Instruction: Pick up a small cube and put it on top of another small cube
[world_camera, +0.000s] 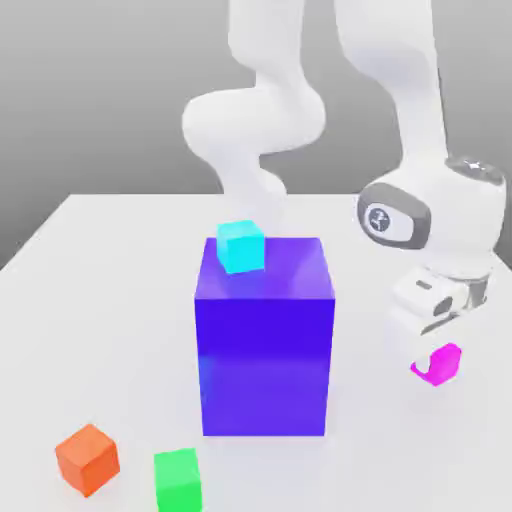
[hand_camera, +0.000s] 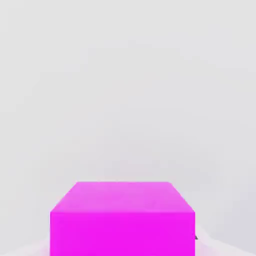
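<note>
- The fingers (world_camera: 423, 362) were closed on the magenta cube (world_camera: 443, 364), which was held toward the bench's (world_camera: 120, 330) edge on the exterior view's right.
- The green cube (world_camera: 178, 482) was set farther from the bench's far edge than the blue-violet block (world_camera: 265, 365).
- The orange cube (world_camera: 88, 460) was placed beside the green one, toward the exterior view's left.
- The cyan cube (world_camera: 241, 247) was supported on the block's top, near its left edge in the exterior view.
</note>
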